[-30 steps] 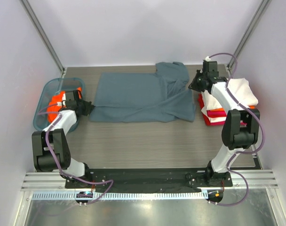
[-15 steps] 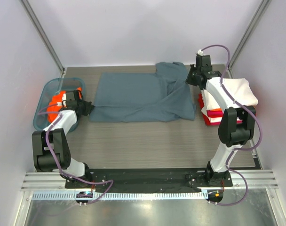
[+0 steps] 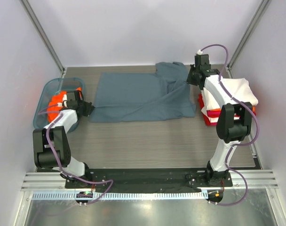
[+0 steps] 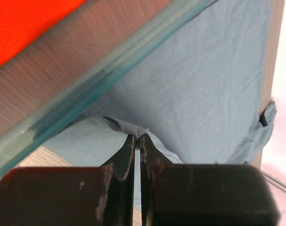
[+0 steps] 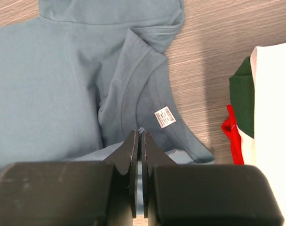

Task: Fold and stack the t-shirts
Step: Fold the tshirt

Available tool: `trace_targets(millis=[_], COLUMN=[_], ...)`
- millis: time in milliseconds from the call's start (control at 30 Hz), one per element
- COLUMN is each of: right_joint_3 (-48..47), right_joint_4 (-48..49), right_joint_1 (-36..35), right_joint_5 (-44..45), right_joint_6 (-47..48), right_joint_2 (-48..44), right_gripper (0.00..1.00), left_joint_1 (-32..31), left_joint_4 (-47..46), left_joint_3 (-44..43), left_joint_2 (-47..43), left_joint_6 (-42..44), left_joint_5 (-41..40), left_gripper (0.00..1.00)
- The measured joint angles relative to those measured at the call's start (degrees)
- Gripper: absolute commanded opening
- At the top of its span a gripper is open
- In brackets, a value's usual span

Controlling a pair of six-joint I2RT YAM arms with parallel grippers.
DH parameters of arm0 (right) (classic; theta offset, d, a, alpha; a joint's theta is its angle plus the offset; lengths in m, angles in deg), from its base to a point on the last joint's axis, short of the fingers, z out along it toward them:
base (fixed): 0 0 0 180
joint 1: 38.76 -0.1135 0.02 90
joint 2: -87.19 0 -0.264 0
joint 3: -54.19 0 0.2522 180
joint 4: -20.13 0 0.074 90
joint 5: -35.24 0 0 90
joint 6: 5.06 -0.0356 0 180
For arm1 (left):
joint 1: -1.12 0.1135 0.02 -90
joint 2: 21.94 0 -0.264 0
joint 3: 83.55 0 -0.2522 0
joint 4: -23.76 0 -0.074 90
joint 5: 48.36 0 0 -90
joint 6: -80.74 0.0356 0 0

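Observation:
The slate blue-grey t-shirt (image 3: 138, 96) lies spread across the far middle of the table, partly folded. My left gripper (image 3: 88, 108) is shut on its left hem corner (image 4: 131, 128), beside the basket. My right gripper (image 3: 191, 77) is shut on a fold of the shirt (image 5: 53, 84) near the collar; the white neck label (image 5: 163, 117) shows just ahead of the tips. A stack of folded shirts (image 3: 230, 101) sits at the right, white on top with orange and red below. An orange shirt (image 3: 56, 102) lies in the teal basket.
The teal translucent basket (image 3: 44, 122) stands at the left table edge, its rim (image 4: 86, 89) close above my left gripper. The folded stack's white, green and red edges (image 5: 242, 122) show right of my right gripper. Enclosure walls stand on three sides.
My right gripper has moved slightly back. The left gripper has stayed put on the hem corner.

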Motion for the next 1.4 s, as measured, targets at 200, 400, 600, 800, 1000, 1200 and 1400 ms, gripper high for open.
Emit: trace_targets(millis=[200, 400, 600, 800, 1000, 1200, 1400], right_joint_3=[0.0, -0.7, -3.0, -4.3, -4.6, 8.4, 26.3], right_joint_4=[-0.2, -0.4, -0.5, -0.6, -0.8, 4.1, 9.3], right_joint_1=[0.3, 1.3, 1.9, 1.9, 1.9, 1.9, -0.7], right_joint_5=[1.2, 2.1, 2.1, 1.8, 1.2, 1.1, 4.1], right_joint_6=[0.0, 0.0, 0.0, -0.1, -1.0, -4.2, -11.4], right_joint_2=[0.3, 0.6, 1.5, 3.3, 4.9, -4.3, -21.1], right_gripper=[0.01, 0.01, 0.01, 0.20, 0.67, 0.64, 0.58], left_joint_1=[-0.2, -0.7, -0.7, -0.7, -0.7, -2.2, -6.0], left_joint_4=[-0.1, -0.2, -0.5, -0.7, -0.7, 1.4, 5.8], left_joint_3=[0.0, -1.4, -3.3, -5.2, -6.6, -6.9, -7.9], left_joint_2=[2.5, 4.5, 5.4, 6.4, 8.1, 4.0, -5.7], left_joint_6=[0.0, -0.1, -0.2, -0.2, 0.1, 1.8, 3.0], left_joint_5=[0.0, -0.4, -0.7, -1.3, -0.8, -1.0, -2.6], left_gripper=[0.00, 0.00, 0.00, 0.03, 0.32, 0.64, 0.65])
